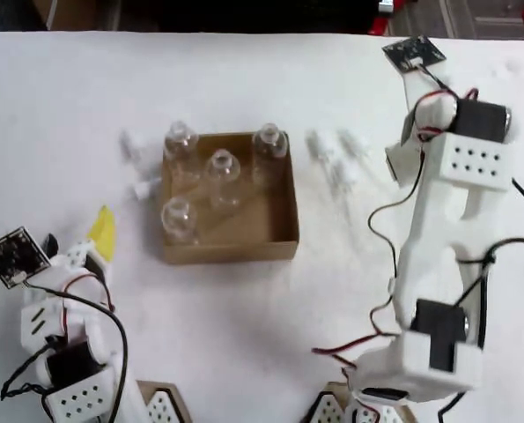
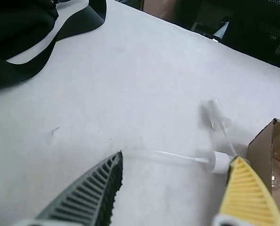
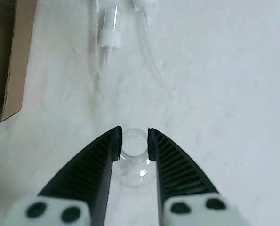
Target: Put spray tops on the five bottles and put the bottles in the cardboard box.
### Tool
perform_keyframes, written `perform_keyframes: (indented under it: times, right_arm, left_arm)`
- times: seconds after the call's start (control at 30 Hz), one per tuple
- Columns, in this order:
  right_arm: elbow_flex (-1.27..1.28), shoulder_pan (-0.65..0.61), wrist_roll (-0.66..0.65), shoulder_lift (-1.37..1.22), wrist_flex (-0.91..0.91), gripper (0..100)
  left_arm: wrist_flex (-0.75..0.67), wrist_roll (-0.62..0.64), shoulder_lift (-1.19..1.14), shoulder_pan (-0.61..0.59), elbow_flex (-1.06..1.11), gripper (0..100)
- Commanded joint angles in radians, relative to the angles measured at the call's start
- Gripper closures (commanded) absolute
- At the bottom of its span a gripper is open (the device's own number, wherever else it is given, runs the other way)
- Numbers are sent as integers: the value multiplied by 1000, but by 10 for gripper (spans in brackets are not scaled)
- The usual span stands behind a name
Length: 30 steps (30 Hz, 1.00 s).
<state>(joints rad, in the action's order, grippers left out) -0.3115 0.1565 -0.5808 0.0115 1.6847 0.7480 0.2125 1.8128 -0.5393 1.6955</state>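
White plastic right arm (image 1: 438, 220) is trailing red and black cables (image 1: 394, 264); left gripper (image 2: 177, 159) is sporting one ribbed yellow finger (image 2: 245, 193).

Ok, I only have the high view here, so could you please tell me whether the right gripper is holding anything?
Observer: Yes, the right gripper is closed on the neck of a clear bottle that has no top on.
Operator: Thank you. And how does the other arm stand?
Observer: The left gripper is open, and a spray top lies on the table close to its yellow finger.
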Motion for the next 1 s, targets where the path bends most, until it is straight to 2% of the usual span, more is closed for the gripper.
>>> perform_keyframes:
  times: [0.0,0.23,0.4,0.53,0.67,0.77,0.97]
  right_arm:
    - [112,-5,20,127,-77,981]
    - [410,-50,106,433,-325,982]
    - [368,-170,180,561,-323,982]
    - [290,-272,296,572,-291,982]
    - [296,-432,390,595,-312,981]
    - [414,-521,413,641,-444,981]
    - [789,-578,414,766,-829,982]
  left_arm:
    - [11,-14,15,13,-3,675]
    - [11,-14,15,12,-3,675]
    - [11,-14,15,12,-3,675]
    - [11,-14,15,12,-3,675]
    - [11,-14,15,12,-3,675]
    - [11,-14,15,12,-3,675]
    - [11,-14,15,12,-3,675]
